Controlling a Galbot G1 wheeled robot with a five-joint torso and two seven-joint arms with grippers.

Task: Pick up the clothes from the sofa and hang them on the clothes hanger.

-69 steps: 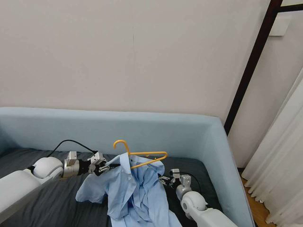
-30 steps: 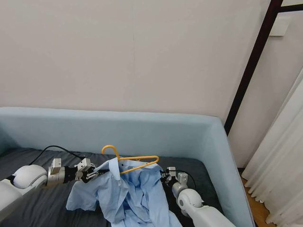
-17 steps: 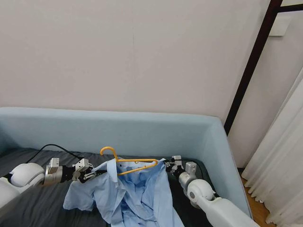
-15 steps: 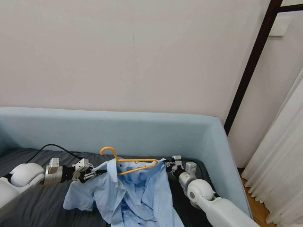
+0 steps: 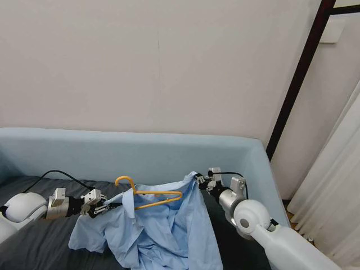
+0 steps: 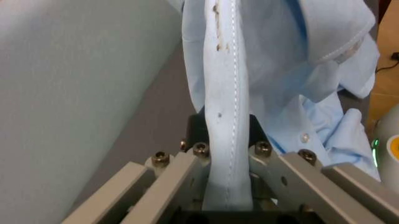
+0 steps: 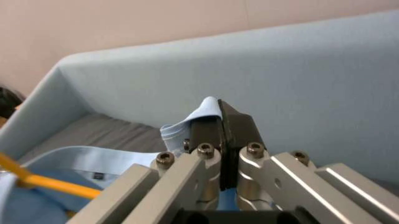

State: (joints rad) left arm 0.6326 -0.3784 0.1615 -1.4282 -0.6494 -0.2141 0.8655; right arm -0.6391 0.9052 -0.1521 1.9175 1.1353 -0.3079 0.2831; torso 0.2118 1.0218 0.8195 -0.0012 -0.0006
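At the left, my left gripper [image 5: 102,206] sits well above the dark grey seat cushion [image 5: 34,244], clamped tight on a stitched hem of the light blue cotton shirt [image 5: 166,233]. In the left wrist view I see that hem running straight between the closed fingers. The shirt stretches from there across to my other arm, and its bulk sags down onto the cushion. A yellow plastic hanger [image 5: 151,194] lies inside the collar area, its hook poking up just beside the left gripper. My right gripper [image 5: 201,180] holds the shirt's far corner raised, fingers pinched fully together on a fold of cloth. The pale blue upholstered sofa backrest [image 5: 112,153] runs close behind both grippers. The sofa's side wall stands near the right gripper, with bare cushion to the left.
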